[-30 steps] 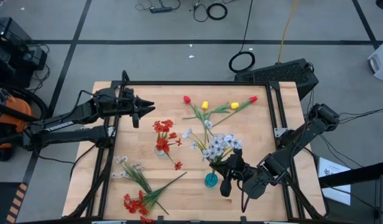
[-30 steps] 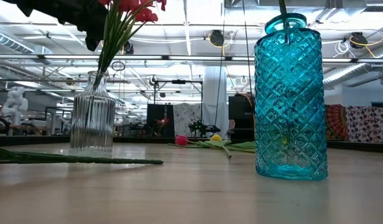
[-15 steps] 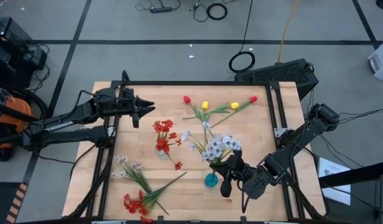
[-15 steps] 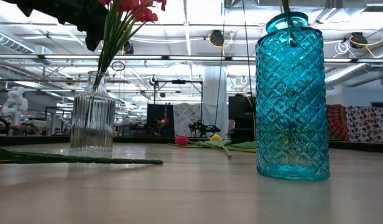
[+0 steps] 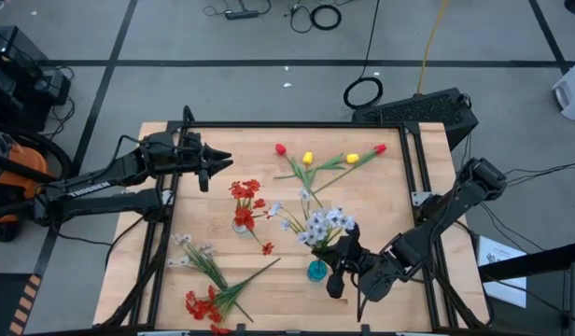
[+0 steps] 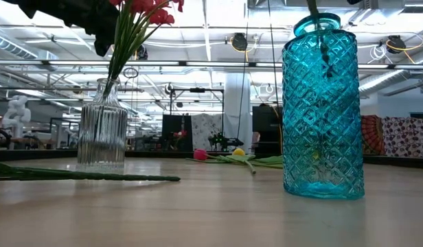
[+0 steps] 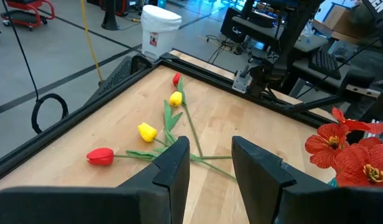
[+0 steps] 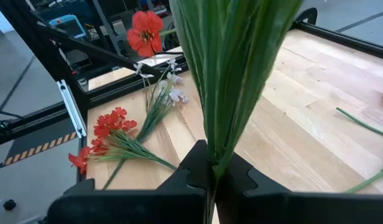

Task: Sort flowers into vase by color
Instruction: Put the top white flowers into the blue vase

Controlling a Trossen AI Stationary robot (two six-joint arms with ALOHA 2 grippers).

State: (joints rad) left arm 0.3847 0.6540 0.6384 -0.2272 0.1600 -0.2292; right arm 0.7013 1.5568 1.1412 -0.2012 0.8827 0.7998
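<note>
Pale matt wooden tabletop [image 5: 381, 201], glossy faceted teal glass vase [image 6: 322, 110], ribbed clear glass vase [image 6: 101, 130]

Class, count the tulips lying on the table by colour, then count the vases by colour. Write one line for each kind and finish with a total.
Red tulips: 2
Yellow tulips: 2
Clear vase: 1
Blue vase: 1
Total: 6

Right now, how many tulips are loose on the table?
4, all lying at the table's far side: red tulip, yellow tulip, second yellow tulip, second red tulip. Stems overlap; none seem hidden.
</note>
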